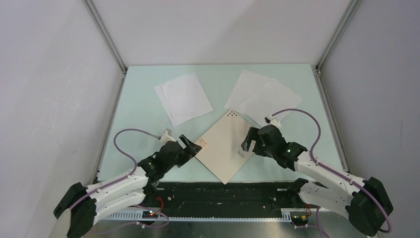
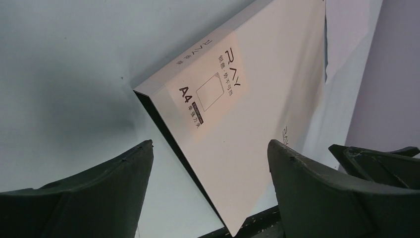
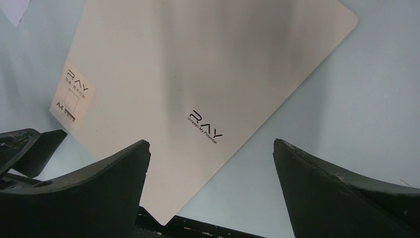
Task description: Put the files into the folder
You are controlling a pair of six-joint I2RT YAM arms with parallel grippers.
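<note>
Two matte black grippers are standing with their fingers spread wide, neither one pinching anything. The left gripper [image 1: 189, 144] is sitting at the left corner of the folder [image 1: 224, 146]. In the left wrist view its wedge-shaped, rough-edged fingers [image 2: 99, 191] are framing that corner. The flat board is lying ahead of and between them, a thin black edge showing under the smooth beige cover. A printed label [image 2: 210, 91] marked "A4" is lying just ahead of the gap.

The right gripper [image 1: 249, 139] is hanging at the opposite, right corner. Its thick fingers are straddling the cover's edge and the bare table [image 1: 138, 109]. A small black logo [image 3: 204, 124] is sitting just ahead of them, and a rounded corner is showing farther out. Whether any finger is touching the cover cannot be told.

Seen from above, the folder is lying closed and flat between the two grippers, turned like a diamond on the smooth, pale green surface.

Well beyond the left gripper, a left pile of files [image 1: 184, 98] is lying as thin, plain white rectangles, overlapping slightly askew. Beyond the right gripper, a right pile of files [image 1: 261, 96] is fanning out the same way, its near corner just beside the folder's far edge.
</note>
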